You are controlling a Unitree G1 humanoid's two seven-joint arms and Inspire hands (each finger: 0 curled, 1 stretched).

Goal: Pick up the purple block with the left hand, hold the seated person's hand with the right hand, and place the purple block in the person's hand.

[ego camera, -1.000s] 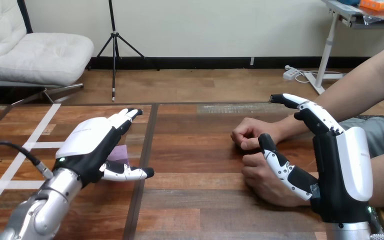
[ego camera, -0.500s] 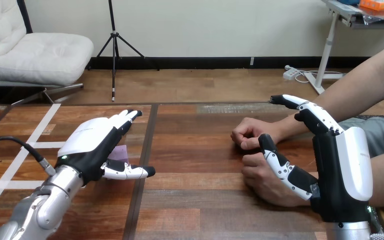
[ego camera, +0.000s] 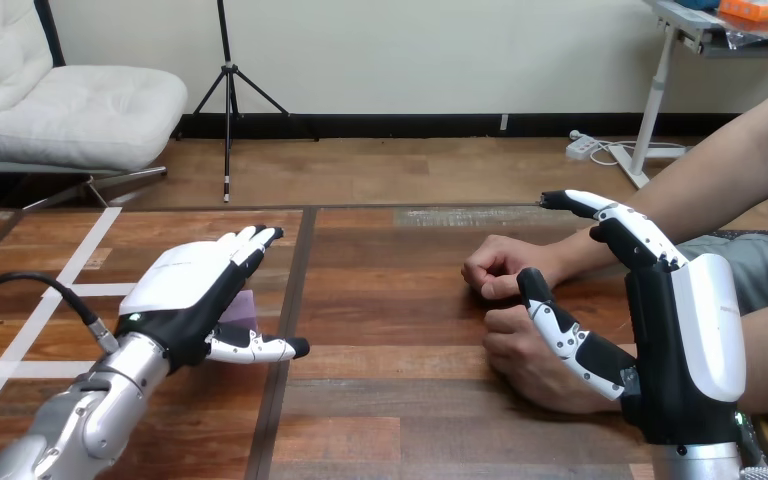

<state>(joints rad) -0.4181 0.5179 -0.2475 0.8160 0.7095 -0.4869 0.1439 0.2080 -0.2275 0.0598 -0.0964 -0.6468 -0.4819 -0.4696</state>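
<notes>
Half-hidden purple block [ego camera: 244,306] on table [ego camera: 390,335]

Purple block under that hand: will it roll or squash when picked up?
The purple block shows a flat face and straight edge under the left hand, so it probably stays put rather than rolling. It looks small against the hand, so likely light. Mostly hidden, so stiffness is unclear.

The head camera sits above and behind the robot's arms and faces forward and down across the wooden table [ego camera: 390,300] at close range, with the left hand [ego camera: 175,285] entering lower left, the right hand [ego camera: 695,330] lower right, and the person's hands [ego camera: 495,265] right of centre.
</notes>
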